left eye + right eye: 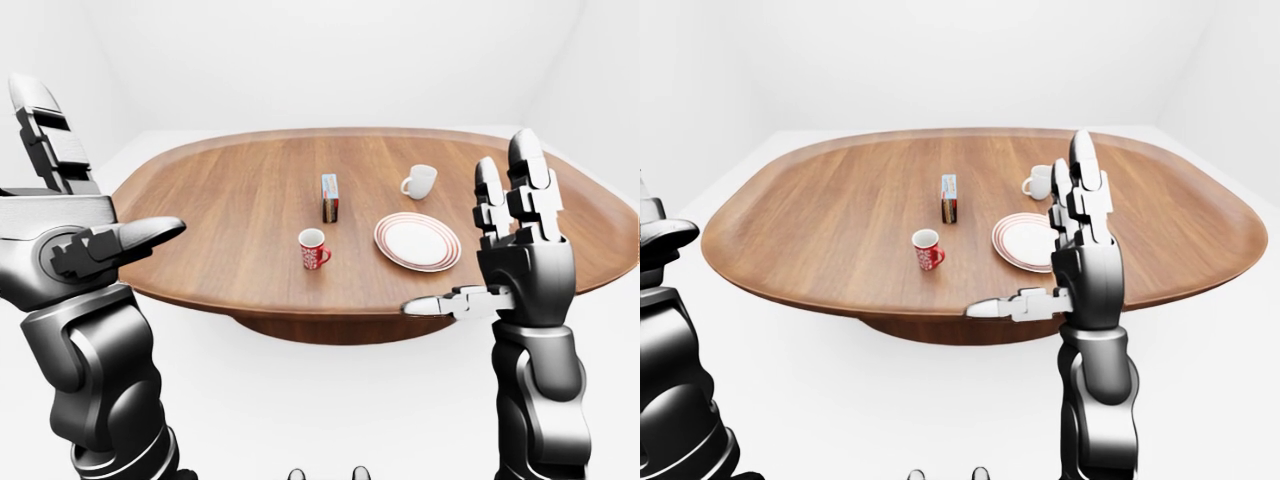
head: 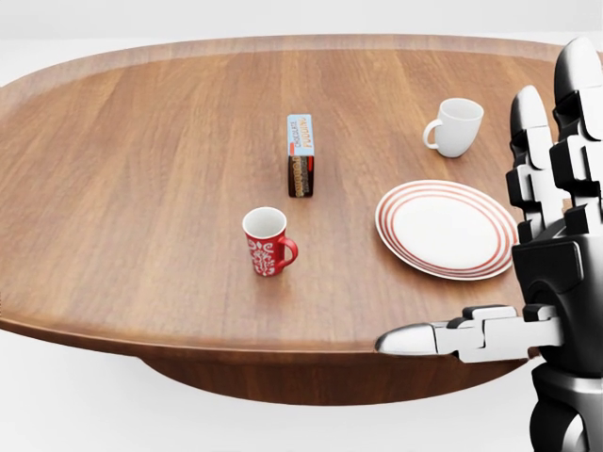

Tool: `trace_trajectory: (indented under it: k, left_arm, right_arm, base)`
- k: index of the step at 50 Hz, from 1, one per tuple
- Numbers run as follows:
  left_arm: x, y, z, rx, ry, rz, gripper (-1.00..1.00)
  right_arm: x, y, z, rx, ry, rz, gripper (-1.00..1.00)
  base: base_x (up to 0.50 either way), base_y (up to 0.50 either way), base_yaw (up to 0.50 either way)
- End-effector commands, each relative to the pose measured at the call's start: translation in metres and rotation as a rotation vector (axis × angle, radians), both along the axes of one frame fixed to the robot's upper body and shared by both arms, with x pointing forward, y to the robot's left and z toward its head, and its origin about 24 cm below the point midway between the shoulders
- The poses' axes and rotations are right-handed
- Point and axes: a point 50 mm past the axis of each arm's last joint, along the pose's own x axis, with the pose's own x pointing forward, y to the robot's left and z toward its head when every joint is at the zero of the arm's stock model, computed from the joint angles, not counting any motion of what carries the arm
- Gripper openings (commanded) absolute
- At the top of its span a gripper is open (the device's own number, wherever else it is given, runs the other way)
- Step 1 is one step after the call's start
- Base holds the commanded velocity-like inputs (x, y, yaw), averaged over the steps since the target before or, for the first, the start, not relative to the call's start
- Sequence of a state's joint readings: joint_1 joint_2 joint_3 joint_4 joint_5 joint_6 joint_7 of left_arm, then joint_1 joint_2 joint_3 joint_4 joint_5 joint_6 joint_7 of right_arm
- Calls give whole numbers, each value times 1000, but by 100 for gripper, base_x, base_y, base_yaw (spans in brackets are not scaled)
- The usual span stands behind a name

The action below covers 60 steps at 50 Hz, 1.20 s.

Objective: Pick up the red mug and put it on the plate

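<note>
Mug (image 2: 267, 242) well apart from spread fingers (image 2: 556, 141).

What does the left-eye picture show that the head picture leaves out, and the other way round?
Only the left-eye view shows the robot's left hand, raised with open fingers at the picture's left, both dark arms, the whole oval table and the white room around it. Only the head view comes close enough to show the white pattern on the red mug and the print on the small box. Both share the mug, the box, the striped plate, the white mug and the open right hand, which touches nothing.
</note>
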<state>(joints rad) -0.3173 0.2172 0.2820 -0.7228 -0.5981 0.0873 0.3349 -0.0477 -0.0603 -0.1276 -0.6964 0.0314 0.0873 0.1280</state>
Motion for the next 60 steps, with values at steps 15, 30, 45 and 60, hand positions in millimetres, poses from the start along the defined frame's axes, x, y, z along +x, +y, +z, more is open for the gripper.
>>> trace_trajectory:
  k: [15,30,45,60]
  left_arm:
    - [3,0,-5,-2,21,-5,100]
    - [4,1,-6,-9,30,-12,100]
    - [5,1,-8,-5,39,-8,100]
    - [5,3,-9,-8,44,-6,100]
  right_arm:
    - [0,0,-3,-3,14,3,100]
    - [1,2,-3,-9,16,11,100]
    - [3,3,-5,-9,29,17,100]
    - [7,6,-9,-17,46,22,100]
  base:
    - [50,0,0]
    - [50,0,0]
    - [50,0,0]
    - [49,-1,0]
